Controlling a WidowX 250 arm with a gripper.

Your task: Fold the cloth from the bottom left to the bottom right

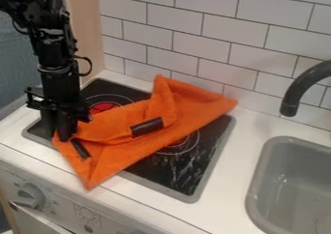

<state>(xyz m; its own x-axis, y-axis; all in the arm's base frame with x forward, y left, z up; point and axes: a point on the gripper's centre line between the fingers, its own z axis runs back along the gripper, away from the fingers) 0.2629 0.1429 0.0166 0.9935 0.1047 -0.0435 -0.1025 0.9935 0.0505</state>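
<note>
The black gripper (59, 129) hangs at the left of the stove, its lower end at the left corner of the orange cloth (123, 154). Whether it holds any fabric there is unclear. Rumpled and partly doubled over, the cloth lies slantwise across the black stove top. One corner points down past the stove's front edge, another stretches right toward the tiled wall, and a raised fold stands near the back. Two dark strips show on the cloth, one near its middle and one close to the gripper.
A black stove top (188, 172) with ring markings lies under the cloth, set in a white counter (242, 131). To the right are a grey sink (259, 180) and a dark curved faucet (298, 88). White tiles rise behind; a knob (27, 195) is on the front panel.
</note>
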